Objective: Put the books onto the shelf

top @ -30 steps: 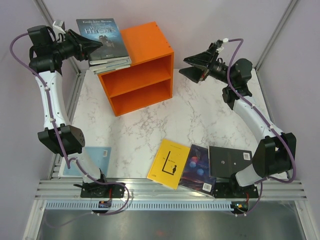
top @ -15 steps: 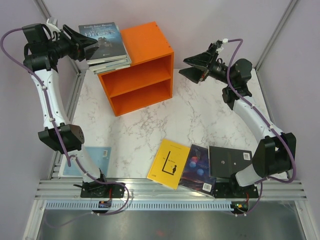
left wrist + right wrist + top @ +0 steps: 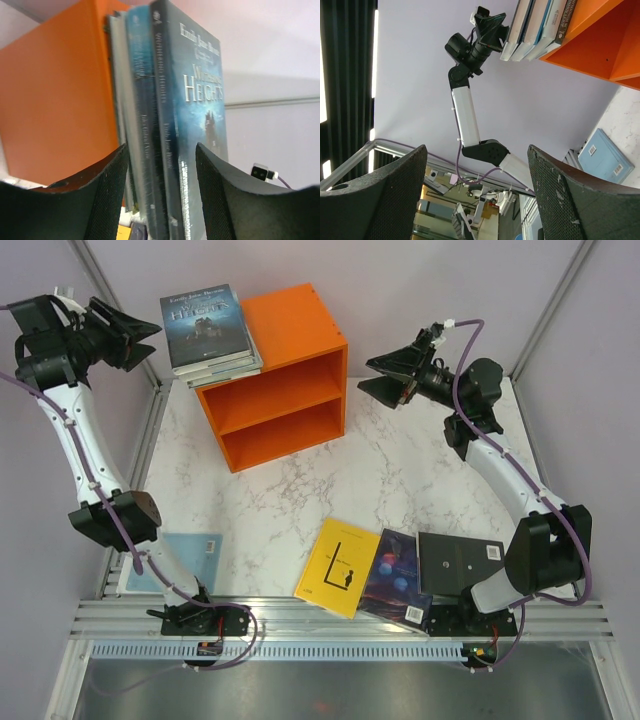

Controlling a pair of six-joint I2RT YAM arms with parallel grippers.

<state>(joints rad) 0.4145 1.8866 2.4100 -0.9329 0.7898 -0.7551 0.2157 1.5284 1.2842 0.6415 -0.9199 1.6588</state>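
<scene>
**Left arm lets go of the stack on the shelf's roof**

A second ago the left gripper (image 3: 150,340) was pinched on the left edge of the stack of books (image 3: 205,325). Now it has pulled back toward the far-left corner, well apart from them, with its jaws standing about half apart and nothing between them. Its own wrist view shows both fingers parted, with the book spines upright in the gap beyond and not touched.

The stack has stayed where it was left. It lies flat on top of the orange shelf (image 3: 290,400), dark Wuthering Heights cover uppermost, hanging a little over the top's left edge and not in either compartment.

The right gripper (image 3: 372,375) has hardly stirred. It hangs in the air to the right of the shelf, jaws wide and holding nothing.

To my eye that delivery is finished, and either arm is free for the next book. Four are left on the table (image 3: 400,470):
- the light blue book (image 3: 190,555), by the left arm's base
- the yellow book (image 3: 338,565)
- the dark blue book (image 3: 395,575)
- the black book (image 3: 460,562)

The last three lie in a row along the near edge — so I'd put the job at about half done
</scene>
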